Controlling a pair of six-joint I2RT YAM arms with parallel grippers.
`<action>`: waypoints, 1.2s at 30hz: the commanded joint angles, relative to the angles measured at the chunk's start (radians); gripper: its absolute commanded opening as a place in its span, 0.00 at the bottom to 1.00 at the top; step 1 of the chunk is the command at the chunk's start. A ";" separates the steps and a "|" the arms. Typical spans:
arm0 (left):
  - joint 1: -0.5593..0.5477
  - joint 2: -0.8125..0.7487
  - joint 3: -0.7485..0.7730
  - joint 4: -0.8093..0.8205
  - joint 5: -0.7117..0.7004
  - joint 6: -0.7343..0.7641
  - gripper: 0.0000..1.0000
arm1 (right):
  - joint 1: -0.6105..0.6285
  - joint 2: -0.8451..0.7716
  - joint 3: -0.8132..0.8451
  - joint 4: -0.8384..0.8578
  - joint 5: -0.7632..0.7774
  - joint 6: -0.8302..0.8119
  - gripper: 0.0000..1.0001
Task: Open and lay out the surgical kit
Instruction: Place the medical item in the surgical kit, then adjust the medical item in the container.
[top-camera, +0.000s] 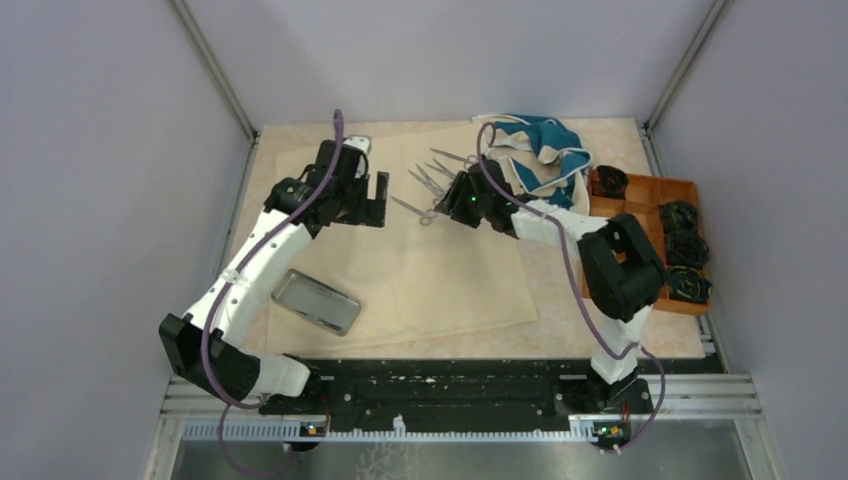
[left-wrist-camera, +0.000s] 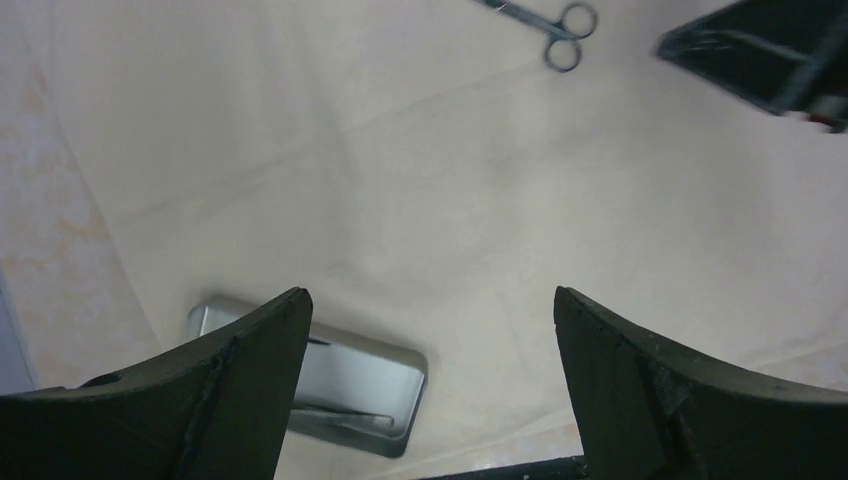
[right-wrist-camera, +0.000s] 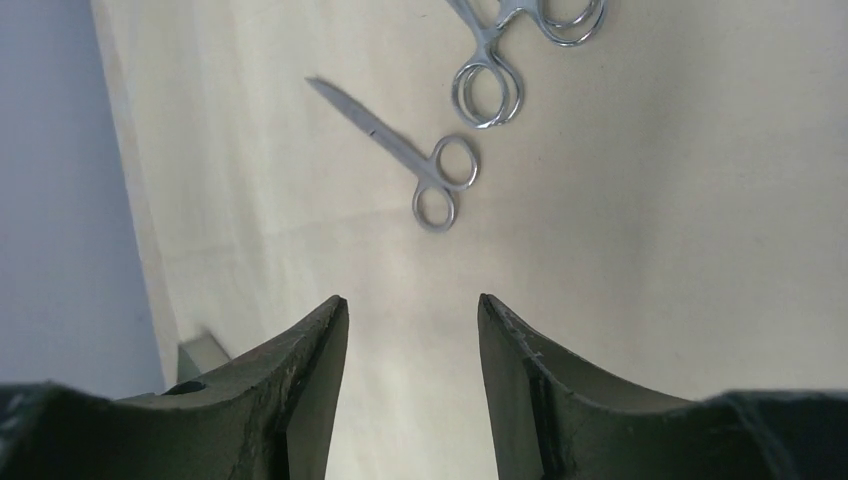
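Note:
The beige cloth wrap (top-camera: 440, 275) lies spread flat on the table. The steel tray (top-camera: 316, 301) sits on its near left corner; in the left wrist view (left-wrist-camera: 350, 370) a thin silver tool lies in it. Several ring-handled scissors and forceps (top-camera: 432, 178) lie on the far part of the cloth. One pair of scissors (right-wrist-camera: 425, 170) lies just ahead of my right gripper (right-wrist-camera: 412, 298), with forceps (right-wrist-camera: 505, 55) beyond it. My right gripper (top-camera: 447, 203) is open and empty. My left gripper (top-camera: 375, 200) is raised over the cloth, wide open and empty (left-wrist-camera: 430, 293).
Teal-and-white fabric (top-camera: 545, 150) is bunched at the far right. An orange-brown compartment tray (top-camera: 640, 190) with black items stands at the right edge. The two grippers are close together over the far middle of the cloth. Grey walls enclose the table.

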 joint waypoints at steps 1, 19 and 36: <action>0.137 -0.095 -0.125 -0.075 0.015 -0.224 0.95 | -0.023 -0.252 0.039 -0.254 -0.051 -0.376 0.51; 0.537 -0.185 -0.625 -0.079 0.129 -0.906 0.44 | -0.059 -0.668 -0.217 -0.340 -0.162 -0.615 0.50; 0.559 -0.125 -0.718 0.093 0.115 -1.006 0.38 | 0.012 -0.644 -0.202 -0.410 -0.071 -0.751 0.50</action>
